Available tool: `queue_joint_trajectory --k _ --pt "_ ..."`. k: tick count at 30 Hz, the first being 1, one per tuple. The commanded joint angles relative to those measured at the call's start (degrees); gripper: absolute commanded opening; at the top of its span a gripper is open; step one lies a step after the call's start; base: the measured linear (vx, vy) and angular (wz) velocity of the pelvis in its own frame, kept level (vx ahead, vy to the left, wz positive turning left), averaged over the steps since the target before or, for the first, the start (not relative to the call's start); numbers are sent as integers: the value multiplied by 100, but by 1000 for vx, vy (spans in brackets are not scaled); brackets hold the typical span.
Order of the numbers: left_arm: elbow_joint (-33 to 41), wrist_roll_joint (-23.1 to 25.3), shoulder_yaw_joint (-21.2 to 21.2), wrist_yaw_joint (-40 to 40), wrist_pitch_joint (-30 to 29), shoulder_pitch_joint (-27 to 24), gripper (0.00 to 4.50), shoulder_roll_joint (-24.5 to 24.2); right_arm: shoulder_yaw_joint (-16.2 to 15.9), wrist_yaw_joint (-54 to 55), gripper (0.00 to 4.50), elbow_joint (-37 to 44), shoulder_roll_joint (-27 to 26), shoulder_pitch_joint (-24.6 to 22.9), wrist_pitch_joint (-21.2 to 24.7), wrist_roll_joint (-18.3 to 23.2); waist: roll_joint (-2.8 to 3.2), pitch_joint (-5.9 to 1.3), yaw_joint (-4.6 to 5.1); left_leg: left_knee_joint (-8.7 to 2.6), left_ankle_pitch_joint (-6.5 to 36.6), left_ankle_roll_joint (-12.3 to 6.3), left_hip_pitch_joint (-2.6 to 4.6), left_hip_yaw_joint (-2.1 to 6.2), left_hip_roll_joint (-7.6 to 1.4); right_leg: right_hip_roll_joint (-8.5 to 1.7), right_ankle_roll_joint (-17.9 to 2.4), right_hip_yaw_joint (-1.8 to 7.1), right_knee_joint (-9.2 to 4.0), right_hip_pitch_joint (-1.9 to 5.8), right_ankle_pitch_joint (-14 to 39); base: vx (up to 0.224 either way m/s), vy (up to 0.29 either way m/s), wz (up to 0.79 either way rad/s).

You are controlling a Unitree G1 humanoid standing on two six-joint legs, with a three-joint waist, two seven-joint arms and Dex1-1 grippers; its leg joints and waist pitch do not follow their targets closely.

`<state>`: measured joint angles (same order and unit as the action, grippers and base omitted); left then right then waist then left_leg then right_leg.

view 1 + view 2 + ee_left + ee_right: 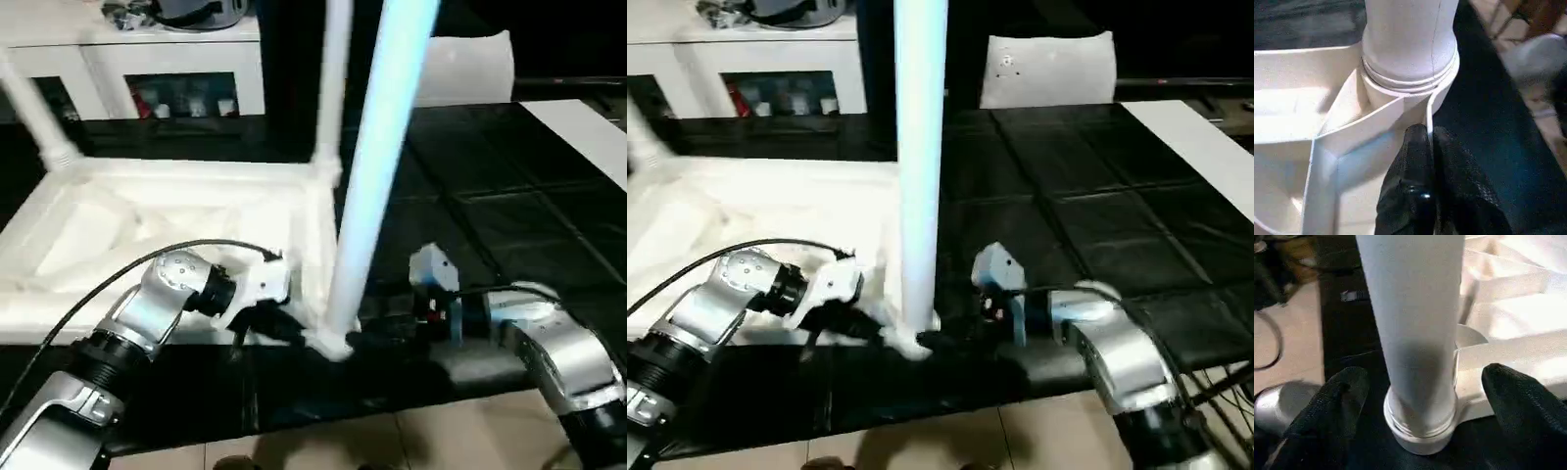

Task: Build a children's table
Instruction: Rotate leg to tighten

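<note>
The children's table [186, 211] lies upside down on the dark surface [490, 196], ribbed underside up, and the leg [377, 166] I am working on stands upright in the corner socket [1409, 95] nearest me, between my two hands. Two more legs rise from the far corners.

My left hand [1431, 142] is clenched on the thin rim wall of the top, right beside that socket, one finger inside the wall and one outside. My right hand [1422, 396] is released: its fingers [1334, 401] stand wide on either side of the leg's base, just clear of it, touching nothing that I can see.

The step, as I judge it, is seating this leg fully. A band of ridges shows at the joint where leg meets socket collar, so I think it may not be all the way home, though I cannot tell for sure.

To do it well I would keep the left hand pinching the rim so the top does not swivel or slide on the surface. I would close the right hand squarely around the leg low down, near the socket, where the taper is thickest and the hold firmest. Then turn or press along the leg's own axis, not sideways, or the tall leg may lever the corner up and cross the joint.
</note>
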<state>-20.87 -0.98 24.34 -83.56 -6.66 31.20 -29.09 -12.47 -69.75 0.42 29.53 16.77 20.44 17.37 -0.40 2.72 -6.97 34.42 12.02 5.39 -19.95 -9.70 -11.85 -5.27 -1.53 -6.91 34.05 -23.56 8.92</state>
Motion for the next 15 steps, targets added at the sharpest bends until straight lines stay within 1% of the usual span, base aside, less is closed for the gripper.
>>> queue_joint_trajectory --k 1,2,3,4,6,7,9,10,13,14,15 --pt "258 -127 241 -474 194 199 0 65 -118 -240 374 -158 29 146 -94 55 -49 -362 43 -424 797 -310 18 -5 -171 -348 -841 354 -391 330 1800 0 0 0" --pt "284 -139 264 -518 198 198 0 73 -137 -290 372 -201 22 180 -101 62 -40 -367 37 -424 800 -292 4 0 -165 -358 -849 351 -388 350 1826 0 0 0" --pt "306 -148 277 -535 188 194 0 83 -152 -320 365 -221 12 200 -102 70 -38 -371 29 -421 802 -282 16 -2 -168 -361 -848 351 -390 343 1831 0 0 0" --pt "343 -168 295 -565 168 185 0 103 -182 -386 352 -263 -5 238 -108 87 -48 -367 21 -424 795 -273 15 -2 -170 -361 -842 354 -386 344 1832 0 0 0" --pt "360 -161 311 -560 176 176 0 122 -218 -457 333 -281 -21 262 -83 118 -47 -374 8 -423 798 -263 12 1 -178 -366 -845 355 -380 349 1807 0 0 0" --pt "359 -155 316 -562 183 175 0 134 -236 -498 328 -293 -29 275 -78 128 -62 -373 -2 -420 799 -264 14 -5 -173 -360 -843 353 -382 346 1807 0 0 0" --pt "352 -119 342 -549 235 166 0 160 -297 -602 307 -287 -70 281 -19 173 -58 -374 -19 -424 781 -259 4 1 -175 -364 -820 353 -380 357 1807 0 0 0" --pt "334 -127 357 -574 239 174 0 167 -349 -675 295 -327 -86 296 -10 196 -66 -376 -21 -420 775 -262 3 -2 -170 -355 -812 350 -375 354 1805 0 0 0" --pt "304 -121 365 -584 266 190 0 168 -413 -740 275 -390 -124 320 -13 228 -61 -376 -42 -421 780 -246 13 -2 -173 -362 -791 353 -385 348 1863 0 0 0" --pt "302 -124 361 -583 260 191 0 172 -428 -761 275 -398 -138 325 16 253 -61 -377 -47 -422 781 -242 12 -3 -173 -362 -787 352 -386 349 1861 0 0 0" --pt "299 -123 360 -582 260 191 0 172 -435 -767 259 -403 -143 329 23 256 -63 -376 -47 -423 785 -238 7 -1 -171 -360 -784 350 -384 351 1869 0 0 0"
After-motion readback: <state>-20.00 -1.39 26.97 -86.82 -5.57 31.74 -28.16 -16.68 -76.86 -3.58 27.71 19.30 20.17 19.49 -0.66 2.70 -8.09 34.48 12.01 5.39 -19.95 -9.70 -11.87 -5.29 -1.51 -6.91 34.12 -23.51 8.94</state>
